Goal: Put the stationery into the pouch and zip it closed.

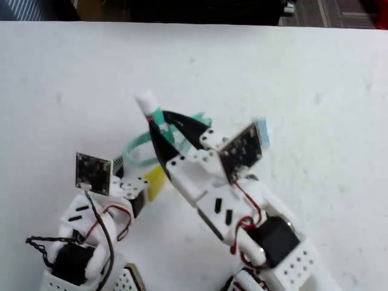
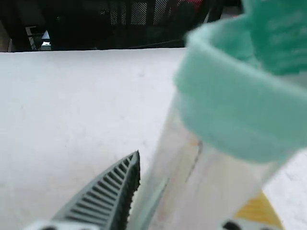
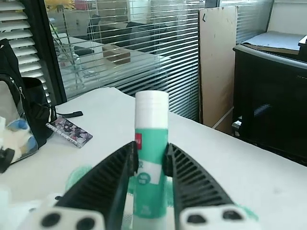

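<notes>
A glue stick (image 1: 147, 103) with a white cap and green body is held upright in my right gripper (image 1: 156, 124), above the table's middle. In the right wrist view the black fingers (image 3: 115, 177) press both sides of the glue stick (image 3: 151, 120). Just below it lies the pouch (image 1: 134, 151), clear with a teal rim. My left gripper (image 1: 148, 182) is at the pouch's near edge. In the left wrist view the pouch (image 2: 240, 96) sits close up, its clear wall between a black finger (image 2: 115, 191) and a yellow piece (image 2: 259, 211).
A small pale blue item (image 1: 261, 130) lies on the white table (image 1: 291, 73) beside the right arm. The table's far edge (image 1: 194, 23) meets a dark room. A black bag (image 3: 24, 110) and a card (image 3: 69, 130) rest on a surface behind.
</notes>
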Controlling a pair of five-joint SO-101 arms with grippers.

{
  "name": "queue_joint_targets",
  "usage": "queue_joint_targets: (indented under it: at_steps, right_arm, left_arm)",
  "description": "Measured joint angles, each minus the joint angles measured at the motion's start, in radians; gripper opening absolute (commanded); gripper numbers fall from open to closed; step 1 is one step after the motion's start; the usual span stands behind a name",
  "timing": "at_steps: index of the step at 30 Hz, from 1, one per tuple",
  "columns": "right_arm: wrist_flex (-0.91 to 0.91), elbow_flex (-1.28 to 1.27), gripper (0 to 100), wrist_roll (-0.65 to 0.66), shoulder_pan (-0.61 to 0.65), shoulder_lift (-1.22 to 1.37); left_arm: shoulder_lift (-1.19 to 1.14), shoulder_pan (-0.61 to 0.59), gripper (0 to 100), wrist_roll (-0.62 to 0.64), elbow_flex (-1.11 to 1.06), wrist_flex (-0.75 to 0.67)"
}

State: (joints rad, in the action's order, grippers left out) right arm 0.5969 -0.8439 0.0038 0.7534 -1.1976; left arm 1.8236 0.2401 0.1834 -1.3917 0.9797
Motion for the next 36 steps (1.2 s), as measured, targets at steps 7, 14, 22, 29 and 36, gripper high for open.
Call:
queue_joint_targets:
  at_steps: [7,14,22,29,36]
  right_arm:
    - [0.095,-0.014,18.1,0.118,0.008,-0.011]
    - [0.103,-0.018,12.1,0.141,0.003,-0.015]
    - [0.104,0.054,13.4,0.141,-0.037,-0.017]
    - [0.140,0.117,13.4,0.141,-0.250,-0.017]
    - [0.233,0.117,13.4,0.141,-0.476,0.035]
  left_arm:
    - [0.002,-0.017,26,0.005,0.000,0.000]
    - [0.002,-0.023,26,0.012,0.000,0.000]
    - [0.003,-0.023,26,0.012,0.000,0.000]
    - [0.003,-0.023,26,0.012,0.000,0.000]
    - [0.003,-0.023,26,0.012,0.000,0.000]
